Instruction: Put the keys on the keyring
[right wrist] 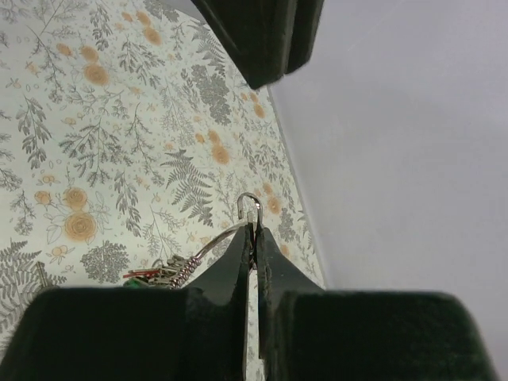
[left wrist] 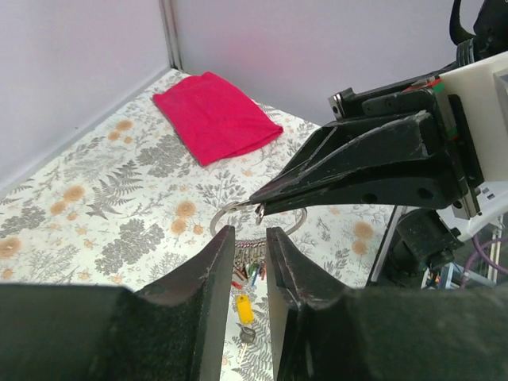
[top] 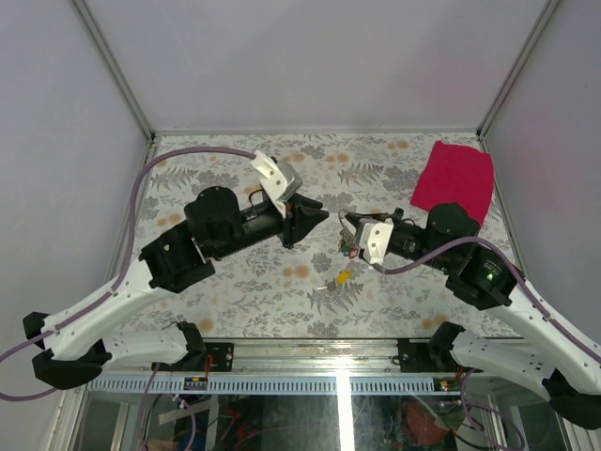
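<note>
Here was the right claw [right wrist: 252, 234], pinched tight on the thin silver wire keyring [left wrist: 215, 224], its two black tips pressed together with the wire caught between them. The ring was held up above the floral-patterned surface [top: 244, 291], and a small loop of wire poked out just past the fingertips.

From the ring's lower edge hung a bunch of small coloured-headed keys [right wrist: 163, 274], with red and green heads showing among the metal. Whether the lowest of them touched the surface could not be told.

Facing it came the left claw [left wrist: 250, 236], pointed straight at the ring from the other side. Its fingers stood a narrow gap apart and gripped nothing. Their tips sat just beside the ring, near the bunch, and whether they touched the wire could not be told.

Down on the surface, nearer the arm bases than the two claws, lay a single yellow-headed key [left wrist: 244, 308], off the ring and apart from the bunch.

Far back at the right corner, a folded red cloth [top: 454, 178] lay flat, well apart from the action.
</note>
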Available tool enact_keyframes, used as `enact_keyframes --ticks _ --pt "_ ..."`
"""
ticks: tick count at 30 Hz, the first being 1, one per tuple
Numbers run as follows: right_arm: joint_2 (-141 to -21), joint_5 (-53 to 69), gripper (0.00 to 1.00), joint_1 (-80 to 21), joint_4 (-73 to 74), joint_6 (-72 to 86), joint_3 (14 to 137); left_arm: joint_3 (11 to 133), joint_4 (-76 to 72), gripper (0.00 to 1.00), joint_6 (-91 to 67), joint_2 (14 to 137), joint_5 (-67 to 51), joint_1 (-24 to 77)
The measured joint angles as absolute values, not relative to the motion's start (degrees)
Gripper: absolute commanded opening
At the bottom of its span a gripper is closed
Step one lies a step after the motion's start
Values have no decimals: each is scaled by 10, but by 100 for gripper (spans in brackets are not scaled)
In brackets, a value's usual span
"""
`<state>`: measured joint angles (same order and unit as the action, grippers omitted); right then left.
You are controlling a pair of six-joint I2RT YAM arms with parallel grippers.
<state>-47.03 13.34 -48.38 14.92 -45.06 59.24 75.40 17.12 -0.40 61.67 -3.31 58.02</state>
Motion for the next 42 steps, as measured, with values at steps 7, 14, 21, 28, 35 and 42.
enact_keyframes --ticks 7,14,21,28,35,42 --pt "-488 114 0 -484 199 -413 650 754 172 24 -2 606 -7 580" --pt "-491 114 0 -484 220 -385 669 754 172 24 -2 618 -6 580" --pt "-502 110 0 -484 248 -356 687 750 173 24 -1 618 0 580" --pt "-509 100 0 -484 276 -326 705 705 173 24 -2 613 4 580" --pt "-509 93 0 -484 279 -314 705 701 170 24 -2 613 -7 580" --pt "-459 92 0 -484 201 -370 624 694 166 24 -2 613 -10 580"
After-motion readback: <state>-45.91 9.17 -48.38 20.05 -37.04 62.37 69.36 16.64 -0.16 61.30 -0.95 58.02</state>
